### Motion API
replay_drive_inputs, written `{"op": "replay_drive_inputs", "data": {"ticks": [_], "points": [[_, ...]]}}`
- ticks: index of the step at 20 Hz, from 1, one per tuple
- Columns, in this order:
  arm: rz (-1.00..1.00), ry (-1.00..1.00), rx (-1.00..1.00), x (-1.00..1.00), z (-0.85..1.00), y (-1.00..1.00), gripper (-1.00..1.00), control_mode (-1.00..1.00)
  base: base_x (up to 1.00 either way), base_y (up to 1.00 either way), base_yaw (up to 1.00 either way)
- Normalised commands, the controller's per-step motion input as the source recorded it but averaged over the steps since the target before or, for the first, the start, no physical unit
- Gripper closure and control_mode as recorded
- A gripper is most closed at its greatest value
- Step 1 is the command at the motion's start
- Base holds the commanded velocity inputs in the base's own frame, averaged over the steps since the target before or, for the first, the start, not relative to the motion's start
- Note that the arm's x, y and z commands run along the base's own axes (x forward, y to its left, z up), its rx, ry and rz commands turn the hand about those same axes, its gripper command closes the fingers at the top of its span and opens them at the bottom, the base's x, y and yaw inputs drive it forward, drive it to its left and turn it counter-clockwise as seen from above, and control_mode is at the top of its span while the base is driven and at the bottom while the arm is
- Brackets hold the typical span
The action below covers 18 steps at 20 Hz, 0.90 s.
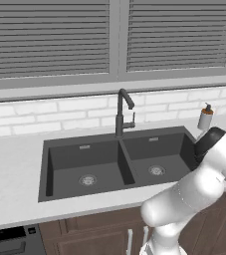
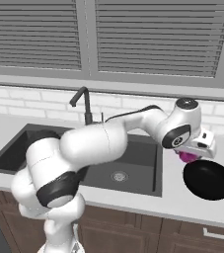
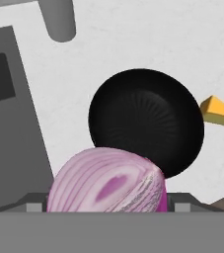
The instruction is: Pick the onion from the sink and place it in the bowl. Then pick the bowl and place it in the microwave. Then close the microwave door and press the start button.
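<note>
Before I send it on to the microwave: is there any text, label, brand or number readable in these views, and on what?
None readable in any view.
Soap dispenser on the counter by the sink: no label visible.
Bowl and onion: plain, no markings.
Appliance front at the lower left of the left base view: a small pale patch, too small and blurred to read.

Pink striped onion aloft, seemingly just short of the glossy black bowl on the counter.
</note>
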Motion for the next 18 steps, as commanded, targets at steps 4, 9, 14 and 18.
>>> {"op": "replay_drive_inputs", "data": {"ticks": [4, 9, 14, 18], "points": [[0.00, 0.00, 0.00, 0.19, -0.29, -0.44, 1.00, -1.00, 0.00, 0.00, 0.00], [0.00, 0.00, 0.00, 0.01, -0.27, -0.43, 1.00, -1.00, 0.00, 0.00, 0.00], [0.00, 0.00, 0.00, 0.00, -0.33, -0.25, 1.00, -1.00, 0.00, 0.00, 0.00], [0.00, 0.00, 0.00, 0.01, -0.30, -0.25, 1.00, -1.00, 0.00, 0.00, 0.00]]}}
